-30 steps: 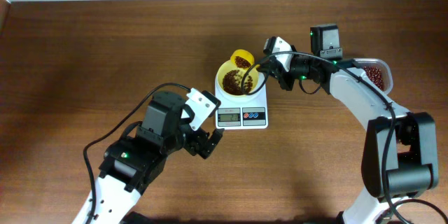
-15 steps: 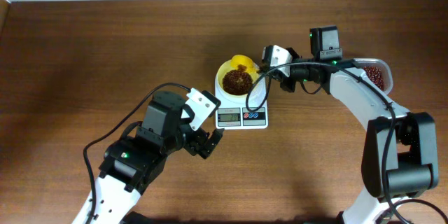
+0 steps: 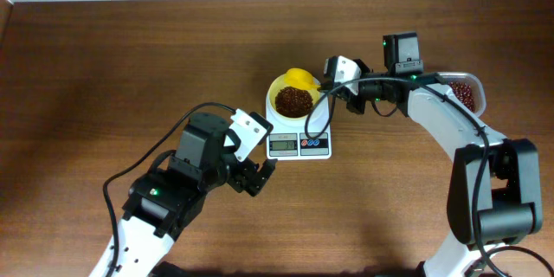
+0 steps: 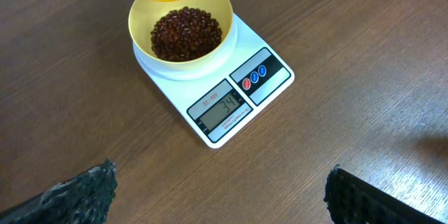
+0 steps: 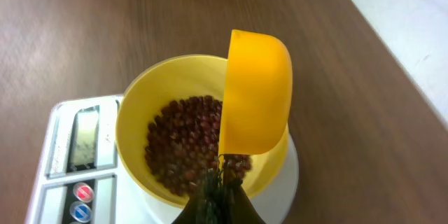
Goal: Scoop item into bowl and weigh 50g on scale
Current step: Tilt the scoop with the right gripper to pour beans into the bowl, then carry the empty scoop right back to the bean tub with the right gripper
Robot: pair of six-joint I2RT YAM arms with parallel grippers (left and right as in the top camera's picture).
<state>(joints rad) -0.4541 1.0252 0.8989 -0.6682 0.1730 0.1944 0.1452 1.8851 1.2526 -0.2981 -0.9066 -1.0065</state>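
Note:
The pale yellow bowl (image 3: 293, 97) stands on the white scale (image 3: 299, 128) and holds a heap of dark reddish-brown beans (image 3: 293, 99). The scale display (image 4: 221, 105) reads 34. My right gripper (image 3: 325, 88) is shut on the handle of a bright yellow scoop (image 3: 299, 77), tipped on its side over the bowl's far rim. In the right wrist view the scoop (image 5: 256, 92) hangs above the beans (image 5: 187, 140) in the bowl (image 5: 168, 84). My left gripper (image 3: 256, 176) is open and empty, in front of the scale; its fingertips (image 4: 364, 197) frame bare table.
A clear plastic container (image 3: 465, 93) with more beans stands at the right, behind the right arm. The table's back edge runs along the top of the overhead view.
The scoop turned over the bowl and its beans dropped in; the heap in the bowl grew. The right gripper turned nearly in place. The left arm stayed still.

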